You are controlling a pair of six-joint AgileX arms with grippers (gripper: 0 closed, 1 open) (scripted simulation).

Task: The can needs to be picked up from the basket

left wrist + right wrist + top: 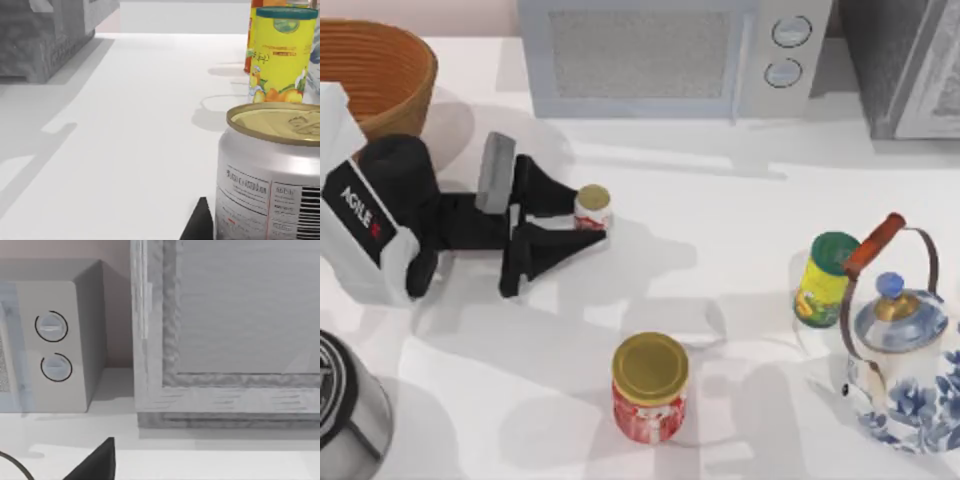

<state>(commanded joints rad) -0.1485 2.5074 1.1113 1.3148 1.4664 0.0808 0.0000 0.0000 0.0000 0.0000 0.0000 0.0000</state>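
While the basket (375,70) sits behind, left gripper (588,222) clasps the can (592,207) above the table (740,200).

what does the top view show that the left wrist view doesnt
Top view alone: the orange-brown round woven wicker basket at the table's far left corner, the grey microwave, the red jar with gold lid, the blue-flowered white kettle, and the left hand with a finger on each side of the can. Left wrist view alone: the barcode and fine print on the can's label. Both: the small gold-topped can held above the white table, outside the basket, and the yellow bottle with green cap.
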